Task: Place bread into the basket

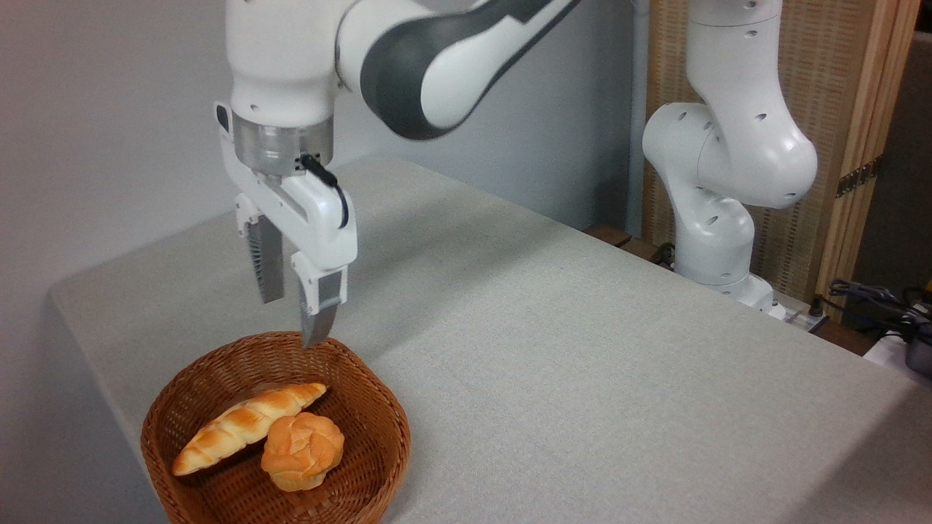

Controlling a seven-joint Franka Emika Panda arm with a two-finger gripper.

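Observation:
The bread (247, 426), a long braided golden loaf with pointed ends, lies inside the round brown wicker basket (378, 429) at the table's near left corner. It rests slantwise, its right end touching a small round knotted bun (303, 451) that also sits in the basket. My gripper (293, 320) hangs above the basket's far rim, pointing down. Its two fingers are apart and nothing is between them. It is clear of the loaf.
The grey cloth-covered table (553, 349) stretches to the right and back. The arm's white base (717, 240) stands at the far right edge, with cables (874, 302) beside it. A wall runs behind the table on the left.

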